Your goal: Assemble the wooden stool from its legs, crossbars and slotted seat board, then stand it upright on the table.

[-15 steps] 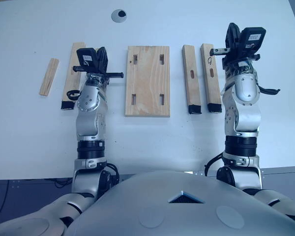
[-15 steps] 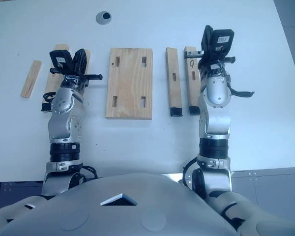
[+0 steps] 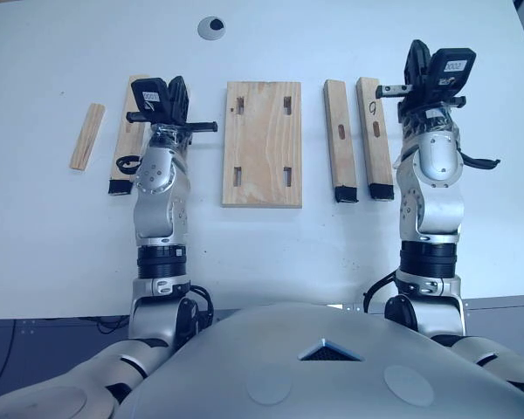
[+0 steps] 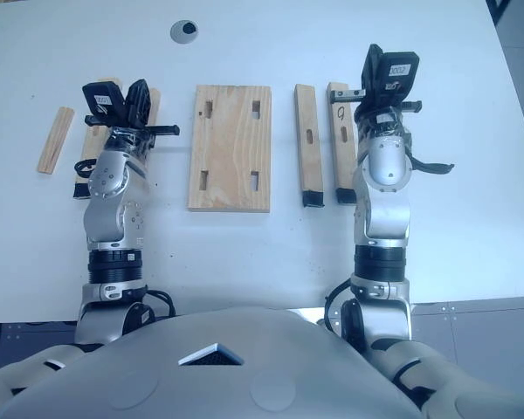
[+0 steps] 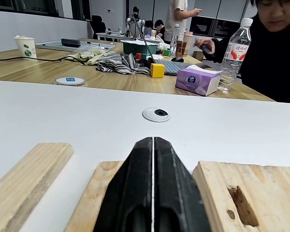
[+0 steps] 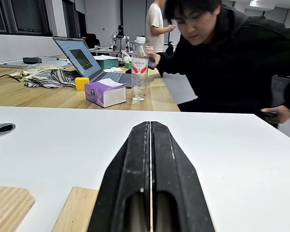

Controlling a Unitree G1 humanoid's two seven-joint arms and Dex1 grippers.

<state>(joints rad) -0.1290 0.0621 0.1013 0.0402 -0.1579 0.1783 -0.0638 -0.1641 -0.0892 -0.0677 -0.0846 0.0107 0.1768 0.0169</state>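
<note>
The slotted seat board [image 3: 262,144] lies flat mid-table. Two legs [image 3: 339,140] [image 3: 374,138] with black end caps lie side by side to its right. Two more legs lie to its left, with a short crossbar [image 3: 87,135] farther left. My left gripper [image 3: 175,92] hovers shut and empty over the inner left leg's far end; the left wrist view has its fingers [image 5: 153,145] pressed together above the leg [image 5: 94,193]. My right gripper [image 3: 417,61] is shut and empty just right of the far end of the outer right leg [image 6: 75,215].
A round cable hole [image 3: 213,27] sits in the white table beyond the board. Bare table spreads to the right of the legs and in front of all the parts. Beyond the table's far edge are desks with clutter and people.
My left gripper has risen slightly above the inner left leg. The right arm and the wooden parts have stayed put.
</note>
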